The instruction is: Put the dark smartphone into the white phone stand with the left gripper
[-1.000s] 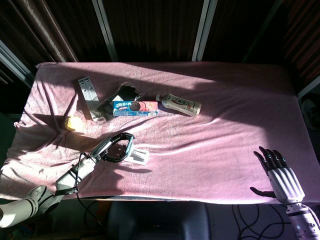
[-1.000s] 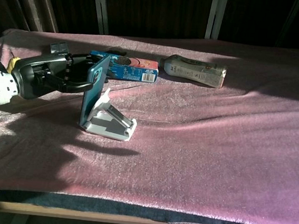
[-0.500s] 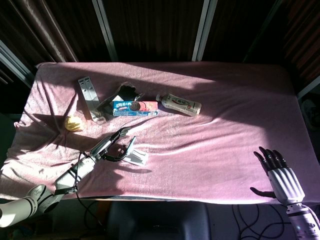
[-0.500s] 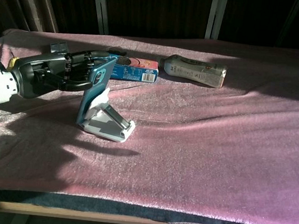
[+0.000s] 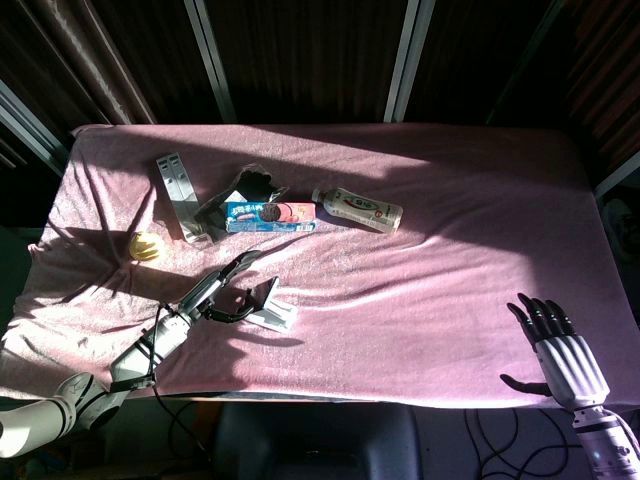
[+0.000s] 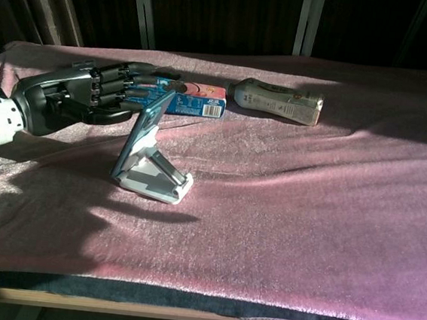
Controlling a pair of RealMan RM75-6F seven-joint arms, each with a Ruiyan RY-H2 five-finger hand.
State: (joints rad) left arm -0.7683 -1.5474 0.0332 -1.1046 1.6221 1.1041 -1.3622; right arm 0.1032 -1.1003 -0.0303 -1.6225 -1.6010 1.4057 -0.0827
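Note:
The dark smartphone [image 6: 145,131] with a teal edge leans back in the white phone stand [image 6: 158,183], its lower end in the stand's cradle. From above, the smartphone [image 5: 266,292] and the stand [image 5: 278,317] lie left of the table's middle. My left hand [image 6: 76,98] hovers just left of the phone's top with its fingers [image 6: 141,86] stretched out and apart, and it grips nothing. Seen from the head camera, the left hand [image 5: 218,289] sits beside the phone. My right hand [image 5: 562,350] is spread out at the front right corner, holding nothing.
Behind the stand lie a blue cookie box [image 6: 193,98], a pale bottle [image 6: 278,100] on its side, a black crumpled item [image 5: 256,185], grey metal strips [image 5: 181,197] and a small yellow object [image 5: 148,246]. A pink cloth [image 5: 460,250] covers the table.
The left hand has let go of the phone and spread its fingers. The phone has tipped back from upright and now leans in the stand. The right hand has not moved.

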